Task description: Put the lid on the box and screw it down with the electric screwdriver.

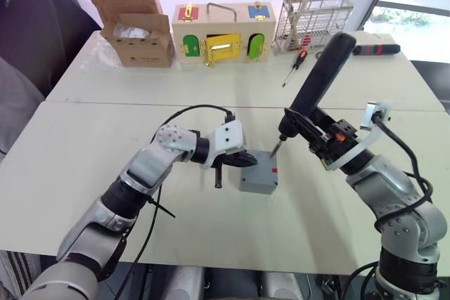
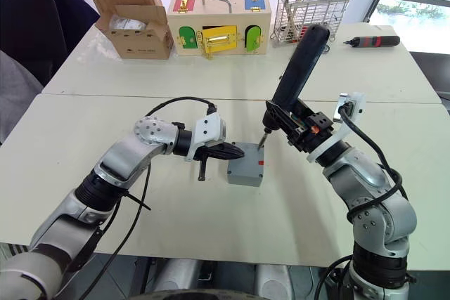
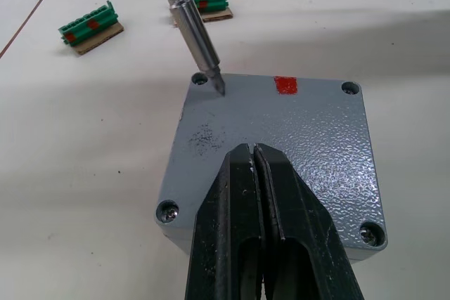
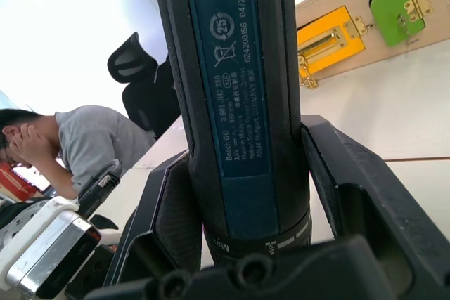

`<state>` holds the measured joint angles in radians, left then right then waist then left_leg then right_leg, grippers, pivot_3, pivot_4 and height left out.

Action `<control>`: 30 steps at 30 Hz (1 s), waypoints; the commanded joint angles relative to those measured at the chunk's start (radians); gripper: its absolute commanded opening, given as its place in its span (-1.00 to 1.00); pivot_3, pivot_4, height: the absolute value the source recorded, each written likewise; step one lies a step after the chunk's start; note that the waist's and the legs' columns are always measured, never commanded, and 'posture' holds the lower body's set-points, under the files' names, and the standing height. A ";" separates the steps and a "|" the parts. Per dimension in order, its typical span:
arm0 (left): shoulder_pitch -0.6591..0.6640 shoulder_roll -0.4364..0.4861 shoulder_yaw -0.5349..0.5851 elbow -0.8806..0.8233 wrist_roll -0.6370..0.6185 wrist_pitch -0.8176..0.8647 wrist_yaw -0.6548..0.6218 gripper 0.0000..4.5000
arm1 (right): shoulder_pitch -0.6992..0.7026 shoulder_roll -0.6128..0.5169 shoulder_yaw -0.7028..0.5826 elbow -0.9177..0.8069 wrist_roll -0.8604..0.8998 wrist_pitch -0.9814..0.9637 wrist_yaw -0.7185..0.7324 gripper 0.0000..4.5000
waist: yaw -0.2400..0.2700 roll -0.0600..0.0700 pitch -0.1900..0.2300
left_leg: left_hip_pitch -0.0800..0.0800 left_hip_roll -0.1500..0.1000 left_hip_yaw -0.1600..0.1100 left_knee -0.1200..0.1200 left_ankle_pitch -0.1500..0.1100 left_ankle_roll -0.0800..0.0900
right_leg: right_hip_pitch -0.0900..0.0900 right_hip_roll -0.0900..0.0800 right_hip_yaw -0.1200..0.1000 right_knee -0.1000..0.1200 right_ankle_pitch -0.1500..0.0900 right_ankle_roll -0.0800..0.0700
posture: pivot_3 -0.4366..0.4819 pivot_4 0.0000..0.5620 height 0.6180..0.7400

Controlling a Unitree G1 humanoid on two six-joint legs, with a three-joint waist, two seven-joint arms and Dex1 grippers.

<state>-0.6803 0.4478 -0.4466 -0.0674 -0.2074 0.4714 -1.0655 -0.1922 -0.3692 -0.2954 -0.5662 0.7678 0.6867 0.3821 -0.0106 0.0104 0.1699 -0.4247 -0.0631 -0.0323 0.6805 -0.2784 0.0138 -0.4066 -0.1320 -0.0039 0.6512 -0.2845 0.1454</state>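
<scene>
A cardboard carton point(image 1: 133, 22) stands at the far left of the white tabletop point(image 1: 84, 166), with a wooden box point(image 1: 223, 33) with coloured doors beside it. Nearer, the left hand point(image 1: 242, 161) has its two black fingers point(image 3: 267, 237) pressed together with nothing between them, their tips resting on the lid point(image 3: 281, 152) (a flat grey plate with a red mark at one edge). The lid sits on the box point(image 1: 258, 180) near the middle of the tabletop, with screws in its corners. The metal bit of the electric screwdriver point(image 1: 320, 79) touches the lid just beside one far corner screw. The right hand point(image 1: 309, 131) is clamped around the tool's thick black body, which tilts up and away. Behind it stand a wire rack point(image 1: 313, 22) and a slim red-handled screwdriver point(image 1: 295, 66).
</scene>
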 commanded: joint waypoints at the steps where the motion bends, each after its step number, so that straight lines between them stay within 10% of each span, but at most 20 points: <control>1: 0.017 0.004 -0.019 0.015 0.029 0.022 0.000 -1.00 | -0.019 -0.005 0.000 -0.006 -0.011 -0.056 0.000 -0.15 | 0.000 0.000 0.000 | 0.000 0.000 0.000 0.000 0.000 0.000 | 0.000 0.000 0.000 0.000 0.000 0.000 | -0.05 -0.47 0.92; 30: 0.024 -0.017 -0.042 0.018 0.044 0.025 0.006 -1.00 | 0.036 -0.097 0.149 -0.012 -0.125 -0.153 0.087 -0.15 | 0.000 -0.002 -0.001 | 0.002 0.000 0.000 0.000 0.000 0.001 | 0.002 0.000 0.000 0.000 0.000 0.000 | -0.05 -0.47 0.92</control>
<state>-0.6752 0.4274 -0.4506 -0.0612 -0.2009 0.4739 -1.0595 -0.1698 -0.4564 -0.1850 -0.5483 0.6565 0.5355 0.4423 -0.0102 0.0086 0.1687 -0.4217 -0.0631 -0.0323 0.6804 -0.2789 0.0147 -0.4037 -0.1320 -0.0039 0.6508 -0.2845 0.1455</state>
